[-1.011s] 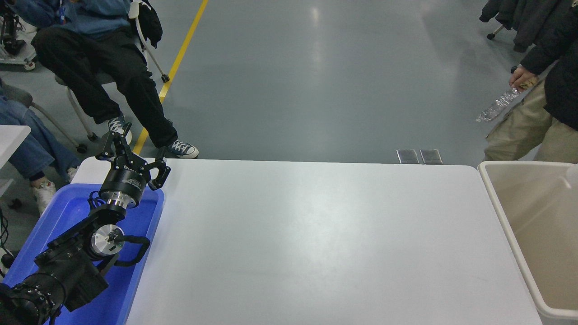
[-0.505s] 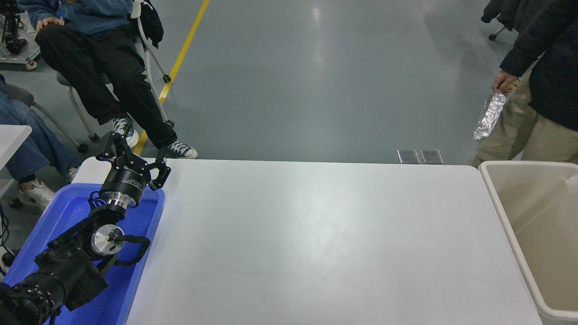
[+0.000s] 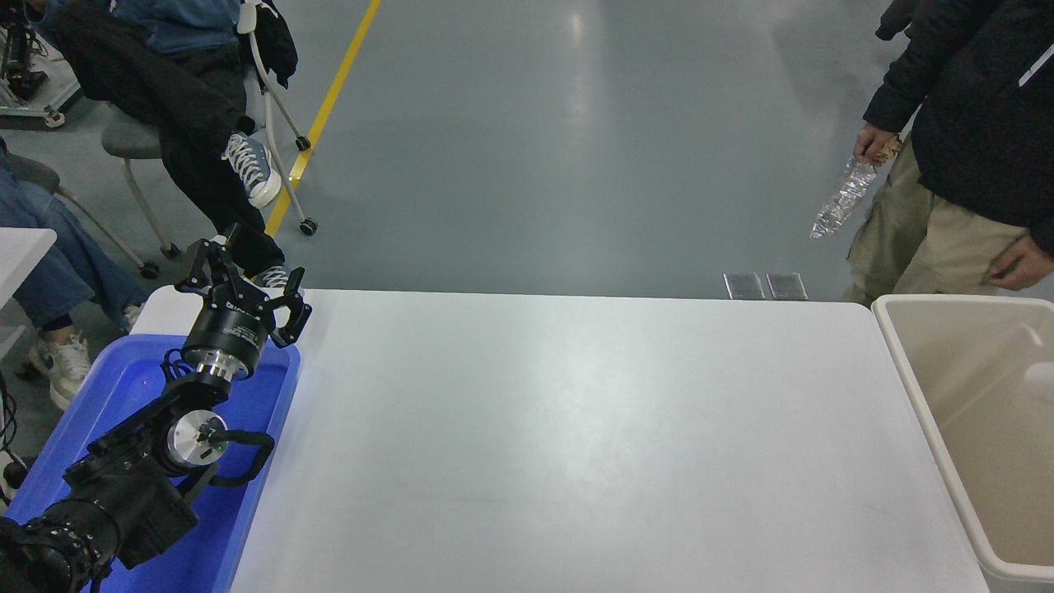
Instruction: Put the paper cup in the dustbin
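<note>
Well, our left gripper (image 3: 244, 284) hangs parked over the far end of the blue tray (image 3: 247, 494) at the table's left corner, its black fingers spread apart with nothing between them; the arm behind it runs back over the tray to the lower left corner of the view; our right arm and gripper lie outside the head view, so we can say nothing of them.

Outward from the tray, the white table (image 3: 576, 428) stretches across to the right, and against its right end stands the dustbin (image 3: 906, 371), beige, with a thick rounded rim; inside it, near the right edge of the view, we see a small pale rounded shape against the wall, which may be the paper cup (image 3: 1040, 380), though it is too blurred for us to be sure.

Beyond the bin a person (image 3: 963, 123) in a dark jacket stands holding a crumpled shiny wrapper (image 3: 840, 200); at the far left another person (image 3: 165, 82) sits on a chair.
</note>
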{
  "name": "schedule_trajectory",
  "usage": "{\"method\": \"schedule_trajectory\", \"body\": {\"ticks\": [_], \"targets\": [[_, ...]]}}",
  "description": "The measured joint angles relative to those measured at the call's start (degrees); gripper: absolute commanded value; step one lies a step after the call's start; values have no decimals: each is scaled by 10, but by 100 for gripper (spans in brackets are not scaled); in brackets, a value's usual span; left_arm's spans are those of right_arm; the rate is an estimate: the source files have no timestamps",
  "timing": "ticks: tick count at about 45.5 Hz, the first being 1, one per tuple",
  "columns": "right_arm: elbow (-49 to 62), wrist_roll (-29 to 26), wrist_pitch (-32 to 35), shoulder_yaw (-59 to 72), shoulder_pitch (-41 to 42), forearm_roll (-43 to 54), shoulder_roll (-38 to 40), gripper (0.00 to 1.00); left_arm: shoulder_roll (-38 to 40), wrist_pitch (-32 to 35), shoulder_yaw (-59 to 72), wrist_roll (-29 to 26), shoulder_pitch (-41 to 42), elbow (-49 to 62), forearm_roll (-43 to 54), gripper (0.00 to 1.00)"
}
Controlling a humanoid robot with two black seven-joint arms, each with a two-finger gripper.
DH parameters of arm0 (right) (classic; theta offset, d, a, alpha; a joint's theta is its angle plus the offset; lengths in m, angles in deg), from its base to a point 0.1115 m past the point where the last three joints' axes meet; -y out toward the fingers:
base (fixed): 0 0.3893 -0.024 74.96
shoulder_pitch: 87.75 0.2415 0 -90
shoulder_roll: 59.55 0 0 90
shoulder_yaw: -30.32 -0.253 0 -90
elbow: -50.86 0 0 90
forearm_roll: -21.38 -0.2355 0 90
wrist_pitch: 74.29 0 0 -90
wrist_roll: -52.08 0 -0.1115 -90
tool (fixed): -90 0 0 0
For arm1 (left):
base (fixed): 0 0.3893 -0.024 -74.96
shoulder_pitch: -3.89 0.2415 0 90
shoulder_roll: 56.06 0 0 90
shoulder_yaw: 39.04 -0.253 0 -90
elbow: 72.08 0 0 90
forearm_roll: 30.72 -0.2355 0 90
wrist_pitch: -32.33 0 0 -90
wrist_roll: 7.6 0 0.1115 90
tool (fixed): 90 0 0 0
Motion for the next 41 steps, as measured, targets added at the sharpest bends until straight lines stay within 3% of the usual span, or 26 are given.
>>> {"method": "schedule_trajectory", "body": {"ticks": [20, 22, 26, 30, 41], "targets": [[24, -31, -75, -61, -12, -4, -47, 0, 0, 0, 0, 0, 0, 0, 0, 100], [24, -32, -77, -63, -12, -4, -49, 15, 0, 0, 0, 0, 0, 0, 0, 100], [25, -33, -83, -66, -12, -5, -51, 72, 0, 0, 0, 0, 0, 0, 0, 100], [26, -34, -89, -68, -12, -5, -52, 96, 0, 0, 0, 0, 0, 0, 0, 100], [27, -35, -97, -70, -12, -5, -53, 99, 0, 0, 0, 0, 0, 0, 0, 100]]}}
